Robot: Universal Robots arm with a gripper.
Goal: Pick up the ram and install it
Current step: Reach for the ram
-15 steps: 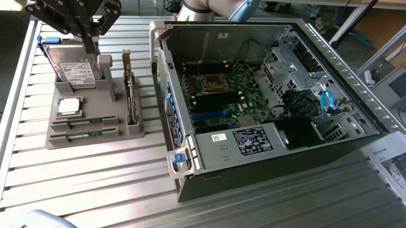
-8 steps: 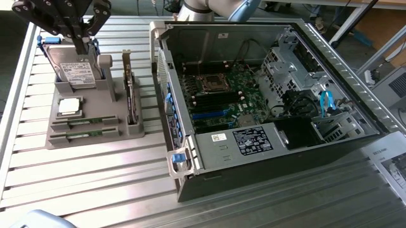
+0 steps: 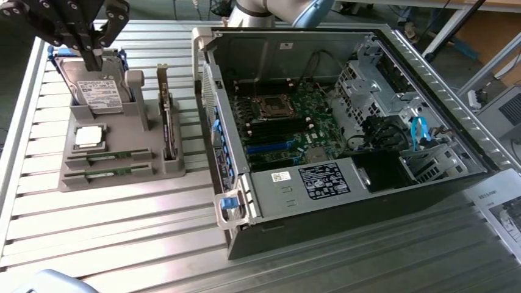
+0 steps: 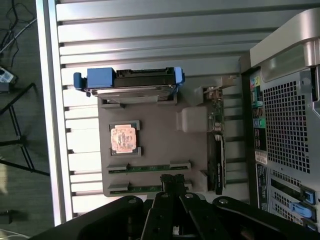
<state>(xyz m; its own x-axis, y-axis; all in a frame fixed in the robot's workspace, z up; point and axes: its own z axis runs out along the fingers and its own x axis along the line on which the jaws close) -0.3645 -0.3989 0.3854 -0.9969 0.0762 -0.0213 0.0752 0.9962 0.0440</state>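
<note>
Your hand is clenched with nothing between its fingers, and it hangs above the holder at the drive's end, clear of both rams.

The holder sits near the bench's far corner on the exterior view's left. The outer ram stands on edge in the slot along the holder's near edge. The inner ram stands in the next slot, between the outer one and the CPU.

Expect either stick to be light, stiff and thin, but fragile. Its chips and contact edge will likely not forgive scraping or twisting. The holder's end blocks cover each stick's ends, so the bare middle of the top edge looks like the place to pinch, across the thin faces. Smooth board may slip in a weak grip.

The holder also carries the drive in its blue carrier at the far edge. The card stands upright along the side nearest the case.

The case lies open beside the holder, with the board and cables inside. Whether its memory slots are free I cannot tell.
</note>
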